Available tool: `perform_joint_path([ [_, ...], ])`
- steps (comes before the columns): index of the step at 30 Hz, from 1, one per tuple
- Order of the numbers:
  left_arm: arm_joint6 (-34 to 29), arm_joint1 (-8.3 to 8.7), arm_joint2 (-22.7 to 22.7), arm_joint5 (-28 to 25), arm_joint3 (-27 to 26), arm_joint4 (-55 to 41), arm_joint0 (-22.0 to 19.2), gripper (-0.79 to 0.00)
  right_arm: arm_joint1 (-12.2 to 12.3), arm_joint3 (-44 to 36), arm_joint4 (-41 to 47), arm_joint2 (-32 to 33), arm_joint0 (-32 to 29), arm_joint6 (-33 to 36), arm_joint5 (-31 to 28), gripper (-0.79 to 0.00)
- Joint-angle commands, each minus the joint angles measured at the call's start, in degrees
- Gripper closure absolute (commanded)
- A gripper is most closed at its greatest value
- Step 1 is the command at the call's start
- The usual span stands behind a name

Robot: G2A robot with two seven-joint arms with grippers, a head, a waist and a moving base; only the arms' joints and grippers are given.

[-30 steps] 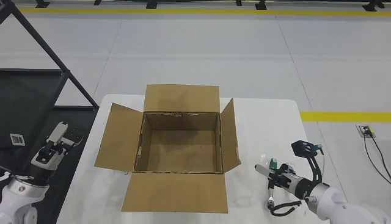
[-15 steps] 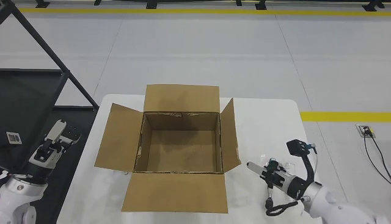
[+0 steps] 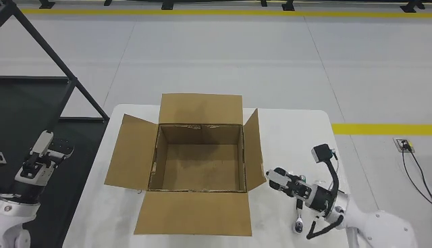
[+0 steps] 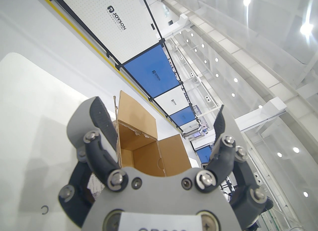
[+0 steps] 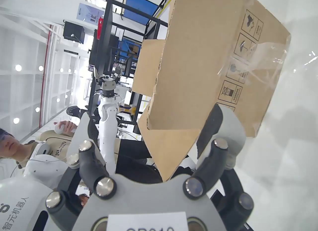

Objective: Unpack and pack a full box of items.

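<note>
While looking down from the top view, find cardboard box (image 3: 200,163) upright near the middle of white table (image 3: 297,130), all four flaps folded outward, bare brown floor showing inside. Read far and near flaps as lying flat, left flap as splayed wide, right flap (image 3: 254,151) as standing steeper.

Locate right gripper (image 3: 273,179) at the near corner of the box's right flap, low over the table just right of the box. Confirm from the right wrist view: fingers (image 5: 212,124) spread wide, flap corner reaching in between them. Cannot tell whether either pad touches the cardboard. Note clear tape (image 5: 260,60) and a column of printed handling symbols on the box's side wall below that flap.

Locate left gripper (image 3: 54,144) well to the left of the box, out past the table edge, above dark mat (image 3: 30,113). Confirm from the left wrist view: fingers (image 4: 103,120) spread apart, pointing toward the box, with its open top and one raised flap in sight beyond the gap.

Farther out from the box:
- black frame (image 3: 47,52) to the far left, legs meeting the mat.
- yellow floor line (image 3: 381,128) to the right, past the table edge.
</note>
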Motion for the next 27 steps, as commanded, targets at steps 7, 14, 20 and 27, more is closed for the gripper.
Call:
perform_joint_path([
  [7, 0.0, 0.0, 0.1, -0.1, 0.0, -0.1, 0.0, -0.785, 1.7, -4.1, -8.8, 1.4, -2.2, 4.0, -0.6, -0.785],
  [14, -0.6, 0.13, 0.2, 0.2, 0.5, -0.1, -1.0, -0.785, 3.4, -9.9, -14.4, 10.9, -9.6, 7.7, -1.6, -0.785],
  [20, -1.1, 0.22, 0.5, 0.2, 0.7, 0.1, -1.6, -0.785, 4.2, -11.4, -17.7, 14.9, -12.5, 10.5, 1.7, -0.785],
  [27, -1.1, 0.22, 0.5, 0.2, 0.7, 0.1, -1.6, -0.785, 4.2, -11.4, -17.7, 14.9, -12.5, 10.5, 1.7, -0.785],
])
